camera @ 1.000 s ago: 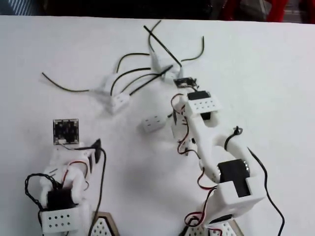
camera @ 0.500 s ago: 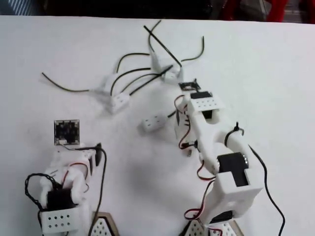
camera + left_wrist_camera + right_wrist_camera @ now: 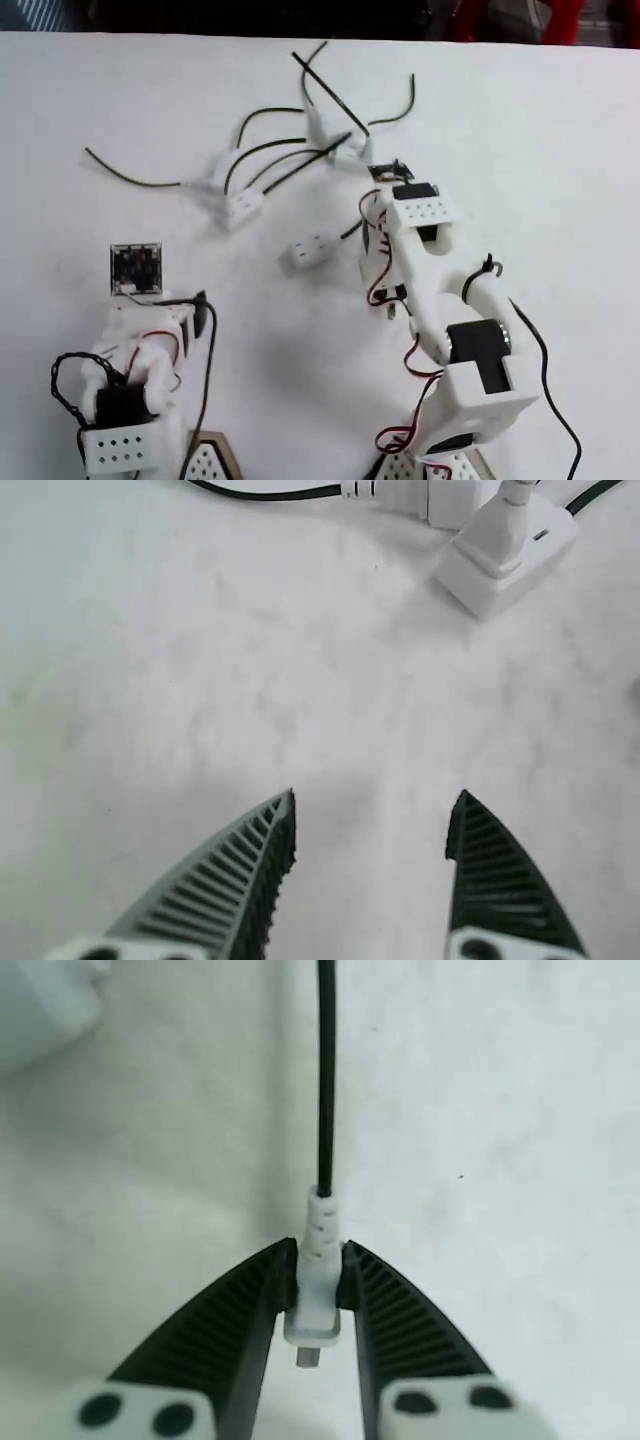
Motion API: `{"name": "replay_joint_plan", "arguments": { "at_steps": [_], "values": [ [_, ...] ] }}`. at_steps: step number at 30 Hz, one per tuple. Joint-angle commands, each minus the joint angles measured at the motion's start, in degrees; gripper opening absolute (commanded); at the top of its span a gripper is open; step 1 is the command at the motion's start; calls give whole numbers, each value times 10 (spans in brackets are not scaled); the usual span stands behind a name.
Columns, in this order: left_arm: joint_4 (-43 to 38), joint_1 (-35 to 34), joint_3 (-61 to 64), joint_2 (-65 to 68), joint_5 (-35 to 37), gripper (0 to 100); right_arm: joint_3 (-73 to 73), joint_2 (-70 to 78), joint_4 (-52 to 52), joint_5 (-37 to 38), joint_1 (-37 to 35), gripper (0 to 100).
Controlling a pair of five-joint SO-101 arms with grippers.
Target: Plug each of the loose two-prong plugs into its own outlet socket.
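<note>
Right gripper (image 3: 318, 1260) is clamping its pincer on the white two-prong plug (image 3: 314, 1310), with the black cord (image 3: 325, 1070) trailing away over the table (image 3: 500, 1110). In the high view this gripper is sitting between 1 and 2 o'clock of the loose outlet block (image 3: 313, 250), apart from it. Left gripper (image 3: 375, 805), at the table's 8 o'clock, is hovering with its pincer apart and holding nothing. A second outlet block (image 3: 505, 555) is lying beyond its tips.

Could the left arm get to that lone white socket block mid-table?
Probably yes: the left arm's jaws stand open and empty, and bare table lies between them and the socket block.
</note>
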Motion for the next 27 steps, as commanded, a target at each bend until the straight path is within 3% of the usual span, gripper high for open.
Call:
{"name": "replay_joint_plan", "arguments": {
  "at_steps": [1,11,15,27],
  "values": [
    [3,-4,-1,1,-4,245,-21,-29,9,-1,4,49],
    [3,-4,-1,2,0,245,-17,-29,11,-1,0,53],
    [3,-4,-1,2,0,245,-17,-28,39,-1,-5,104],
    [3,-4,-1,2,0,245,-18,-28,44,0,-8,84]
  ]
}}
